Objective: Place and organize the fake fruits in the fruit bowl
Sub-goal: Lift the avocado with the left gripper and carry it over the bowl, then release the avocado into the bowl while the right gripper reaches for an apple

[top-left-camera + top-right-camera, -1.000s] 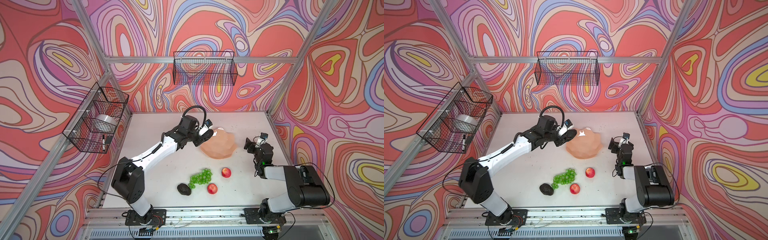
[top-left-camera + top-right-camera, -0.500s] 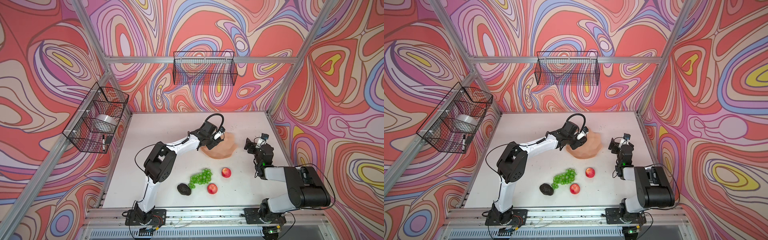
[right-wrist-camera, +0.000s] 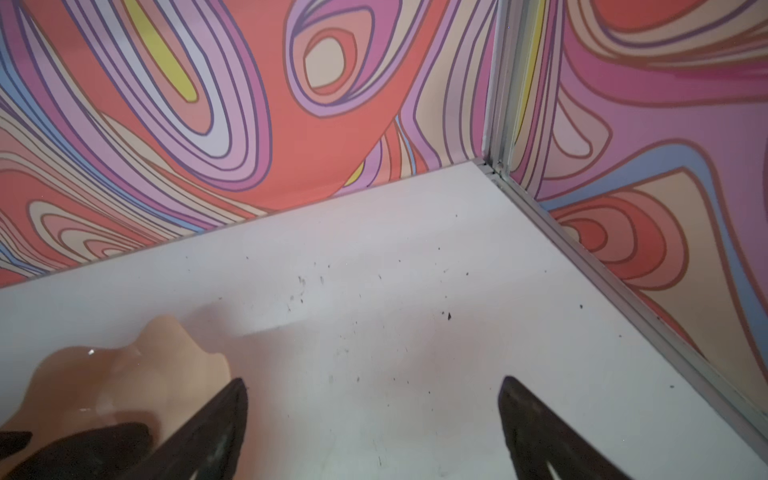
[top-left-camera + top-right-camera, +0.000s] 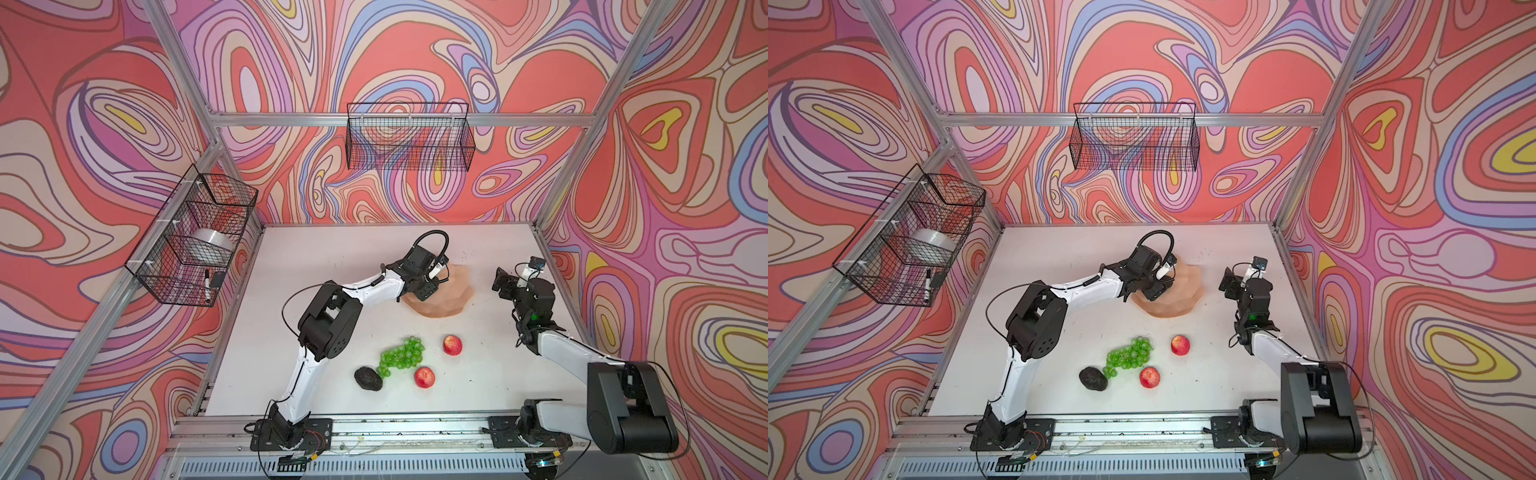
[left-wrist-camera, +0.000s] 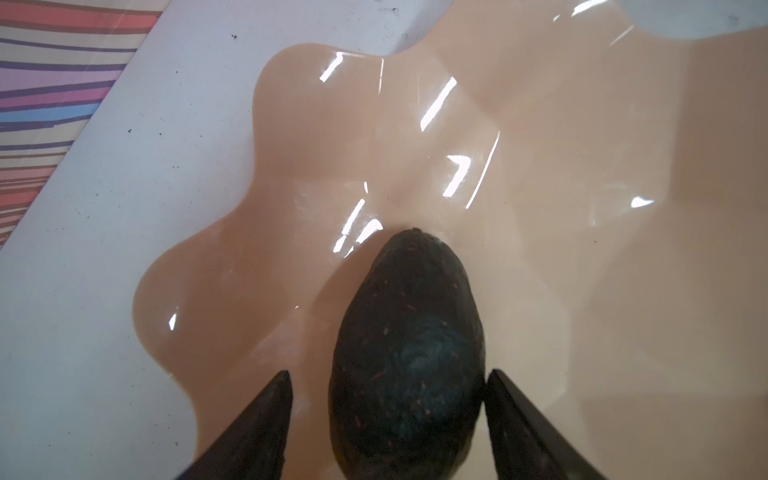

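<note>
avocado in bowl, grapes before bowl

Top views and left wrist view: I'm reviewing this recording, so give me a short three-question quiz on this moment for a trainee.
1. True or false: the grapes lie on the table, outside the bowl.
2. How many fruits lie outside the bowl? A two, B four, C five.
3. Which fruit rests in the bowl between the jaws of the left tool?

Key: 1 true. 2 B. 3 the avocado.
</note>
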Robot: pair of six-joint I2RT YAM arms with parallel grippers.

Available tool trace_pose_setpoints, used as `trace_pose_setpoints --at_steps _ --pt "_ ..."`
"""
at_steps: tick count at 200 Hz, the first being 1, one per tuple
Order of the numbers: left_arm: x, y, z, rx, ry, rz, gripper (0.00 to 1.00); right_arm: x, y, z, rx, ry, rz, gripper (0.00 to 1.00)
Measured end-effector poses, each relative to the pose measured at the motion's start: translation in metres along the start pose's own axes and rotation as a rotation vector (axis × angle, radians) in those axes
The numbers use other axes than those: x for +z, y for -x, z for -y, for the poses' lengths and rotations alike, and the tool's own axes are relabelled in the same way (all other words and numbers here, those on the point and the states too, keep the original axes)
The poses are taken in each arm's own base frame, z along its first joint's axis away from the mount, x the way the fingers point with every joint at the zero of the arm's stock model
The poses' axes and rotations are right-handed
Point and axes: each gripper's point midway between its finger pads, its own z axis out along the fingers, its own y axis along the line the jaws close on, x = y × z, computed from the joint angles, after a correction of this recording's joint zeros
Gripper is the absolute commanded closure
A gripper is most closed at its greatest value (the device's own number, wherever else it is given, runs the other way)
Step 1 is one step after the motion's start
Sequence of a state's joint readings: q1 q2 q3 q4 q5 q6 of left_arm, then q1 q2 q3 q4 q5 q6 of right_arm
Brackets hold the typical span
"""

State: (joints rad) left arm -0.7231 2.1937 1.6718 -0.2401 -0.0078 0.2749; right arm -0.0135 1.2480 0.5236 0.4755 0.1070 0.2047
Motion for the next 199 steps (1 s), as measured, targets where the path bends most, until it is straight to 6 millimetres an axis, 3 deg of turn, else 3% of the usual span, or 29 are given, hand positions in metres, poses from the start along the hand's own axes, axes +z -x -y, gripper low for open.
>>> trace_pose_setpoints --at_steps 6,24,52,80,100,118,140,174,199 --pt "-0.001 0.002 -0.001 -0.003 0.004 0.009 0.00 -0.003 0.010 -0.003 0.016 0.010 0.006 0.02" --pt "-0.008 0.007 -0.003 -0.019 0.013 0.031 0.00 -0.023 0.031 -0.011 0.093 0.042 0.019 0.02" --pt "-0.042 0.026 -0.017 -0.047 0.066 0.094 0.00 -0.050 0.030 -0.026 0.156 0.128 -0.046 0.04" --pt "-0.110 0.066 -0.046 -0.139 0.152 0.242 0.00 -0.065 0.007 -0.047 0.138 0.171 -0.228 0.05" --pt "-0.177 0.078 -0.078 -0.273 0.209 0.388 0.00 -0.089 -0.017 -0.084 0.065 0.221 -0.374 0.07" --pt "-0.230 0.060 -0.113 -0.413 0.281 0.473 0.00 -0.121 -0.045 -0.118 0.004 0.283 -0.503 0.09" --pt "-0.277 0.028 -0.147 -0.541 0.404 0.506 0.00 -0.150 -0.090 -0.136 -0.049 0.284 -0.666 0.09" --pt "-0.306 -0.020 -0.142 -0.626 0.487 0.481 0.00 -0.171 -0.155 -0.142 -0.134 0.196 -0.856 0.09" --pt "-0.315 -0.063 -0.139 -0.680 0.541 0.425 0.00 -0.170 -0.181 -0.136 -0.153 0.111 -0.918 0.11"
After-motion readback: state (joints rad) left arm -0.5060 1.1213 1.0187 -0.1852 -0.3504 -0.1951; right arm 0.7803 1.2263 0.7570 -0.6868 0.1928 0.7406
